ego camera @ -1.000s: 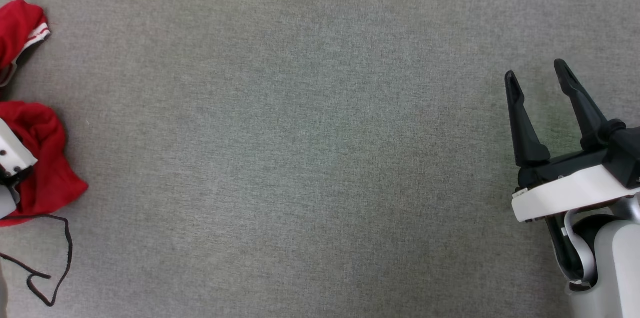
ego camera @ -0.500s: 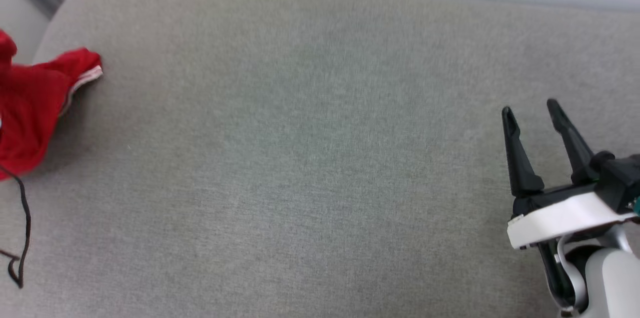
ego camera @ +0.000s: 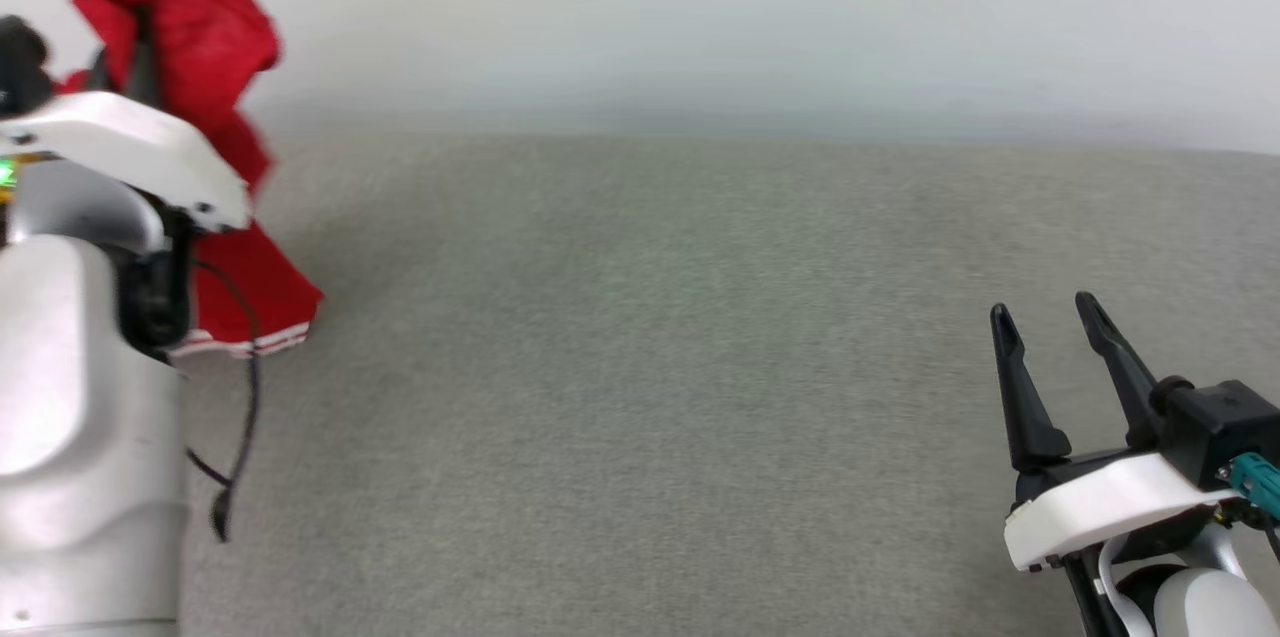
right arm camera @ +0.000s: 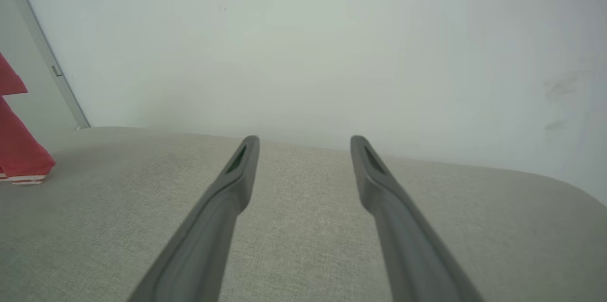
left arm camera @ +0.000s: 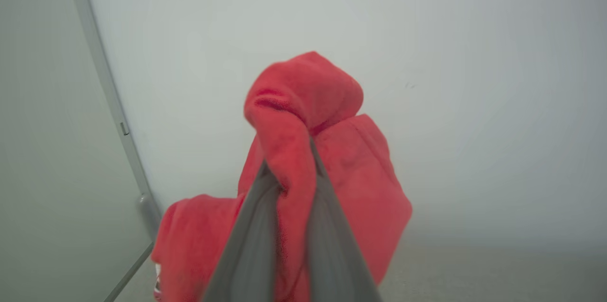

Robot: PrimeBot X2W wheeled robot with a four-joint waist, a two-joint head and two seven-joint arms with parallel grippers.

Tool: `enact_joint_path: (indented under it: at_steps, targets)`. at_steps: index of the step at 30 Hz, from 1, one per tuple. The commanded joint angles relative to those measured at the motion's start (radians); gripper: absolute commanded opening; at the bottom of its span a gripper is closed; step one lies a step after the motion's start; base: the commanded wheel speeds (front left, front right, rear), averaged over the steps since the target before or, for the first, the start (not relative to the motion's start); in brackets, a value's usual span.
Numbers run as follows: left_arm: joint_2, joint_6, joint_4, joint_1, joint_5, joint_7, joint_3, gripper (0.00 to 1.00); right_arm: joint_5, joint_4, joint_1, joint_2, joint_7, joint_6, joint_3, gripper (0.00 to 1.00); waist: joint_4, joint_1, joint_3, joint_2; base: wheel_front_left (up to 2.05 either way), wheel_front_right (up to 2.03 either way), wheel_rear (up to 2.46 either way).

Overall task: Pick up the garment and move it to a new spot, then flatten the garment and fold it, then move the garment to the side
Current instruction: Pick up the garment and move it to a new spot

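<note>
Noting the left pincer (left arm camera: 289,162) clenched on a bunched fold of the garment (ego camera: 215,37), fingers (left arm camera: 251,245) nearly together with red cloth pinched between and mushrooming over the tips. Held high at far left of the head view, against the pale wall (ego camera: 700,17). Hanging below the grip in a loose red column behind the left forearm (ego camera: 80,397); striped hem (ego camera: 240,345) down at table (ego camera: 650,367) level near the left edge, cannot tell whether touching or just clear.

Logging the right pincer (ego camera: 1043,307) released, jaws wide apart, nothing between, well up over the right side of the table, well apart from the cloth. Also a thin black cable (ego camera: 245,417) dangling off the left arm just beside the hem.

Judging the step in hand as the first: past the pick-up, short of the carry to a new spot. Leaving flattening, folding and setting aside for later.

For the next move, probably: swing the load rightward over the bare middle of the table, with enough height to stop the hem dragging; lower, then let go gently, aiming for a spread landing, not a heap. After that, bring in the right pincer to find a second edge for the spreading. Watching for: single-point grip on soft fabric, likely to slip or swing; cable close enough to snag the hem.
</note>
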Motion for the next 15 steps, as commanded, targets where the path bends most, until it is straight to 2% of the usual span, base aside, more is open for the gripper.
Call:
enact_joint_path:
  at_steps: [1,10,15]
  targets:
    - [-0.024,-0.011,-0.023,0.02,-0.001,-0.007,-0.023,0.0,0.003,-0.001,0.018,0.004,0.004,0.0,-0.001,1.0,-0.059,0.0003,-0.039,-0.0001,0.0,0.0,0.0]
    - [-0.209,-0.064,-0.145,0.117,-0.029,0.008,-0.196,0.0,-0.017,-0.03,0.048,0.006,0.028,0.0,-0.031,1.0,-0.185,0.0003,-0.04,-0.0001,0.0,0.0,0.0]
    - [-0.272,-0.079,-0.199,0.22,-0.054,0.003,-0.328,0.0,-0.022,-0.048,0.056,0.007,0.034,0.0,-0.06,1.0,-0.221,0.0003,0.001,-0.0001,0.0,0.0,0.0]
